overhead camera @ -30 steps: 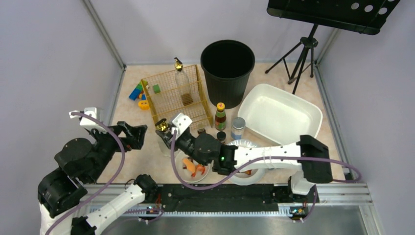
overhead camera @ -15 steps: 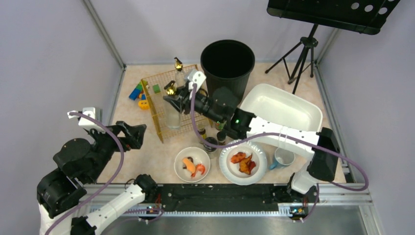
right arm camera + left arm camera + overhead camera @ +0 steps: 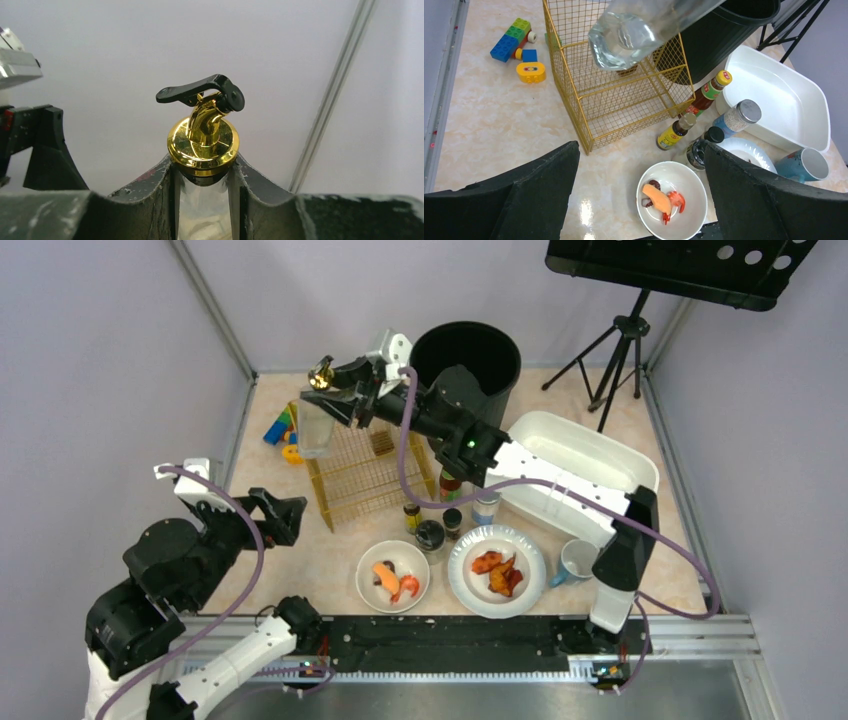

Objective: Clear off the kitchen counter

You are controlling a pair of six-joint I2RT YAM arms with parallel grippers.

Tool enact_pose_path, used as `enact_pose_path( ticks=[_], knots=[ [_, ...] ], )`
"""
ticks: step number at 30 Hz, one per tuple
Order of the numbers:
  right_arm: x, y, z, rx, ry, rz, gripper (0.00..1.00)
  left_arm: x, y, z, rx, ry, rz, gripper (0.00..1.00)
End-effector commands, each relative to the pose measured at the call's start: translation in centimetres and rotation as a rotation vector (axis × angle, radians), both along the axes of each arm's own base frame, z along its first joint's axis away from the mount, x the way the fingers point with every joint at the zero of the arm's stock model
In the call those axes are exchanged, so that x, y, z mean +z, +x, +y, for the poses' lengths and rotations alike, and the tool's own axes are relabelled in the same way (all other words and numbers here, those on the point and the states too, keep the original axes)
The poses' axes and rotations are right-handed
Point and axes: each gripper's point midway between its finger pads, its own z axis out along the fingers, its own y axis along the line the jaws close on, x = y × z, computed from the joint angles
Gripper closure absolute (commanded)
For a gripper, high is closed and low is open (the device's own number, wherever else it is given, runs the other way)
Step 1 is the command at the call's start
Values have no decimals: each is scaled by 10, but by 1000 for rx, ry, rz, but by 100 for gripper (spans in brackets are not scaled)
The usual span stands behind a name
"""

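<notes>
My right gripper (image 3: pixel 335 392) is shut on the neck of a clear glass bottle (image 3: pixel 314 430) with a gold cap and black spout. It holds the bottle in the air over the back left corner of the gold wire basket (image 3: pixel 370 475). In the right wrist view the fingers (image 3: pixel 150 192) clamp the neck just under the gold cap (image 3: pixel 202 142). In the left wrist view the bottle's base (image 3: pixel 634 35) hangs above the basket (image 3: pixel 624 105). My left gripper (image 3: pixel 275 520) is open and empty above the beige counter (image 3: pixel 265 475), left of the bowl (image 3: pixel 671 200).
Black bin (image 3: pixel 465 370) and white tub (image 3: pixel 570 470) stand at the back right. Bowl of food (image 3: pixel 393 577), plate of food (image 3: pixel 497 570), mug (image 3: pixel 578 562), sauce bottle (image 3: pixel 450 485), shaker (image 3: pixel 486 505) and small jars (image 3: pixel 432 535) sit in front. Toy blocks (image 3: pixel 516 37) lie back left.
My right arm has lifted the gold-capped bottle from the counter at the basket's front and swung it up and back to above the basket's back left. The left arm has barely moved.
</notes>
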Motion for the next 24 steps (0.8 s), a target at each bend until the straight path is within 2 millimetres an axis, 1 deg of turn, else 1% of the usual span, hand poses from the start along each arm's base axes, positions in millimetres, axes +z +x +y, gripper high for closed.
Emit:
enact_pose_path(
  ticks=[1,6,11,16,24],
  knots=[
    [53,1,-16,31,177,-215,100,11,2,-6,-29,-20,-41,1],
    [47,27,-14,37,210,-238,100,6,-2,-8,-48,-31,-36,1],
    [37,44,-8,82,203,-252,100,1,-4,-5,-41,-26,-31,1],
    [33,57,-7,88,194,-257,100,-4,-5,-3,-37,-20,-29,1],
    [37,67,-1,79,163,-279,100,-5,-3,-4,-35,-15,-31,1]
  ],
)
